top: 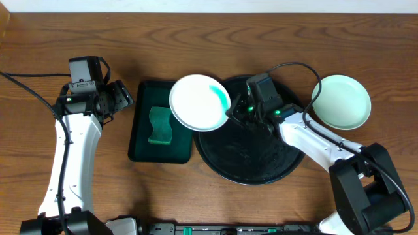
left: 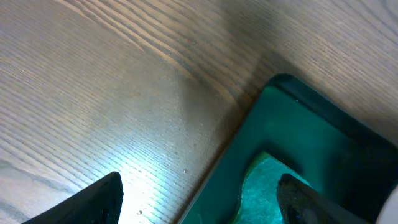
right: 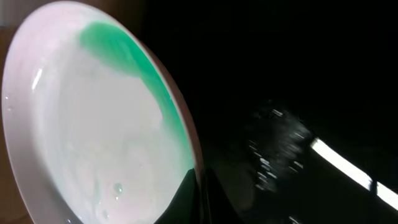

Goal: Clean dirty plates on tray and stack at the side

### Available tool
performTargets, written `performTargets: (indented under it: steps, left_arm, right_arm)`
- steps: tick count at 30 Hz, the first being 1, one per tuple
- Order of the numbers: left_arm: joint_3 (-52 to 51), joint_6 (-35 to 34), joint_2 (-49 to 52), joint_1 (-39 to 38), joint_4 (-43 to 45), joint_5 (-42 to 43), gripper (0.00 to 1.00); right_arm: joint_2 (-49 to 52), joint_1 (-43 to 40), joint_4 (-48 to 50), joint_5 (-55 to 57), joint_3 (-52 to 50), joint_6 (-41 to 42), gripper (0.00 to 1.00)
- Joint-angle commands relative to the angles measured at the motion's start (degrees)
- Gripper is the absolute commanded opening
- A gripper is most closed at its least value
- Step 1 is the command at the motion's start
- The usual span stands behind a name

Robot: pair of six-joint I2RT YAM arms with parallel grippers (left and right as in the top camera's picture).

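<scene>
My right gripper (top: 232, 112) is shut on the right rim of a white plate (top: 199, 102) with a green smear along its right side. It holds the plate tilted over the left edge of the round black tray (top: 243, 158). In the right wrist view the plate (right: 93, 137) fills the left half, its rim pinched at my gripper (right: 199, 199), with the glossy tray (right: 298, 93) behind. A pale mint plate (top: 340, 102) lies on the table to the right of the tray. My left gripper (top: 121, 98) stands open and empty, left of the green tray.
A rectangular dark green tray (top: 140, 140) holds a green sponge (top: 159, 126) between the left arm and the black tray. The left wrist view shows the open gripper (left: 199, 208) straddling that tray's edge (left: 298, 130), one finger over wood, one over the sponge (left: 264, 193).
</scene>
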Motion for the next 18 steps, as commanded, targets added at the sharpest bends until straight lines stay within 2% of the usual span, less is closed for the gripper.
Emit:
performTargets:
  steps: [1, 11, 18]
  left_arm:
    - [1.0, 0.1, -0.1, 0.2, 0.0, -0.5, 0.79]
    - [1.0, 0.1, -0.1, 0.2, 0.0, -0.5, 0.8]
    - [1.0, 0.1, -0.1, 0.2, 0.0, -0.5, 0.8]
  right_arm:
    - [0.2, -1.8, -4.4, 2.0, 1.5, -3.8, 0.02]
    - [0.1, -6.3, -24.9, 8.0, 11.4, -18.2, 0.02]
    - [0.1, -4.1, -28.3, 12.1, 18.6, -24.3, 0.01]
